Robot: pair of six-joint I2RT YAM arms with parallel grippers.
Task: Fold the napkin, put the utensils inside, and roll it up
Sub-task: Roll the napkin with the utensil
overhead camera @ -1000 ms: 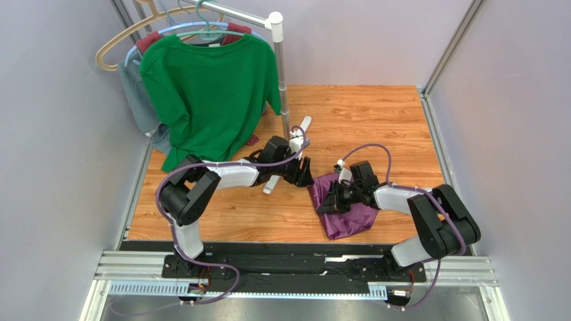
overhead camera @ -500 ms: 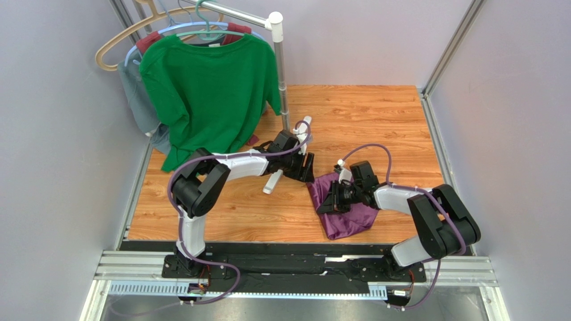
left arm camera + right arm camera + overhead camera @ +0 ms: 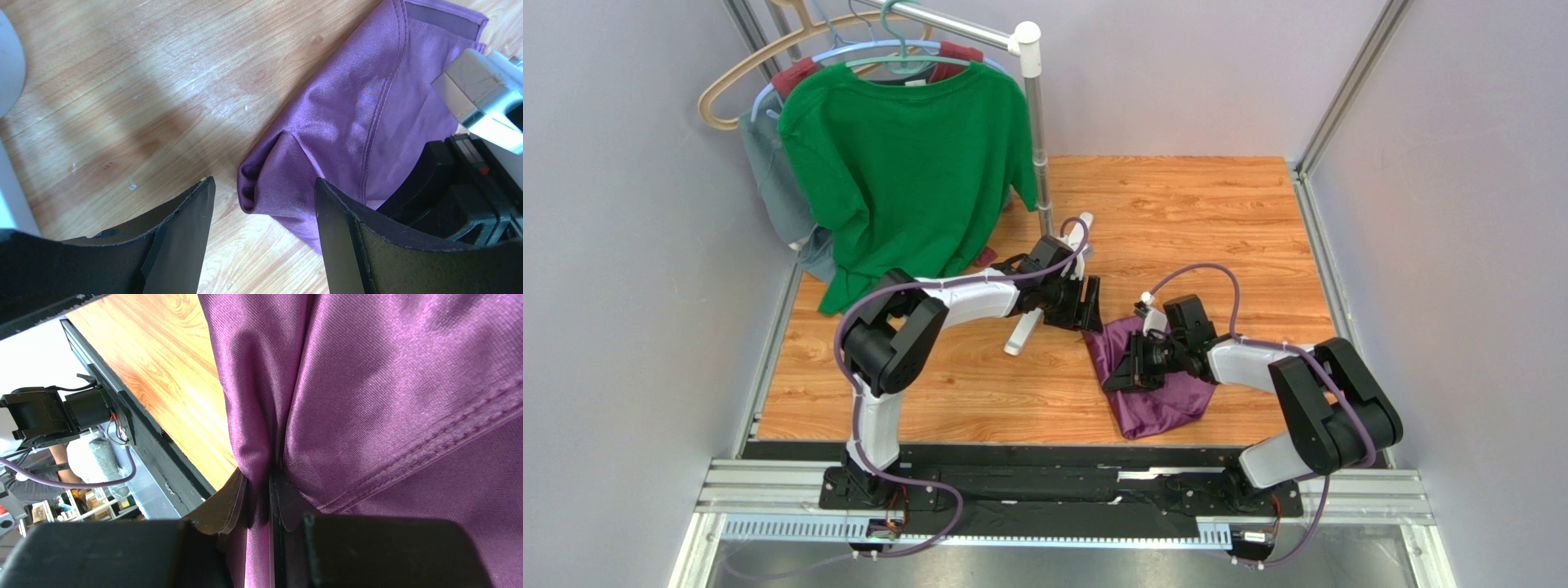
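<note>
I saw a green shirt (image 3: 903, 172) hanging from a silver rack (image 3: 1035, 123) at the back left. A gray cloth (image 3: 775, 184) hung just behind it on the left. A dark red one (image 3: 795, 77) peeked out at the shoulders. A tan hanger (image 3: 741, 70) hung there too. The table (image 3: 1185, 208) was light brown wood. A white bar (image 3: 1021, 335) lay on it near the rack's foot. The walls (image 3: 634, 245) were pale gray.

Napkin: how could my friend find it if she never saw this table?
Look at the wooden table, on its near right side. The napkin is the crumpled shiny purple cloth lying there, pinched by the right gripper. Unlike the big green shirt hanging at far left, it is small and lies on the wood.
</note>
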